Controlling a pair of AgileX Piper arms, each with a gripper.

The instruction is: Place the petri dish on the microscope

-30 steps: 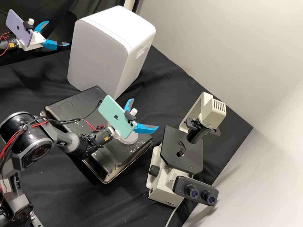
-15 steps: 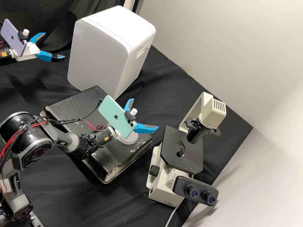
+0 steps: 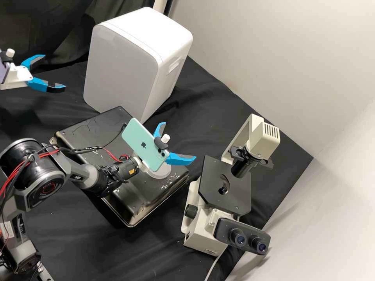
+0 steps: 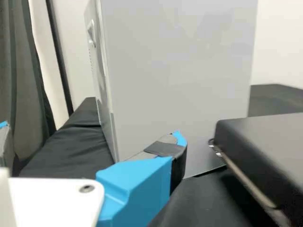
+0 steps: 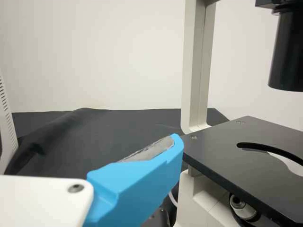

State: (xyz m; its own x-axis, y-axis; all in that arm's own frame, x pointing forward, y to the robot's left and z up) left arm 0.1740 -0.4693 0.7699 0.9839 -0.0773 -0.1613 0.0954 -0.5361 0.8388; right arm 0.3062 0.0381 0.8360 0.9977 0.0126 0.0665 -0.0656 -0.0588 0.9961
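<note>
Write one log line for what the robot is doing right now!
left gripper: open, near white box | right gripper: open, over black tray, next to microscope | stage: bare

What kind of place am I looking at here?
Most likely a laboratory workbench set up for robot trials: an inverted microscope with binocular eyepieces stands on the black-draped bench, near a black metal tray and a white box-shaped appliance.
</note>
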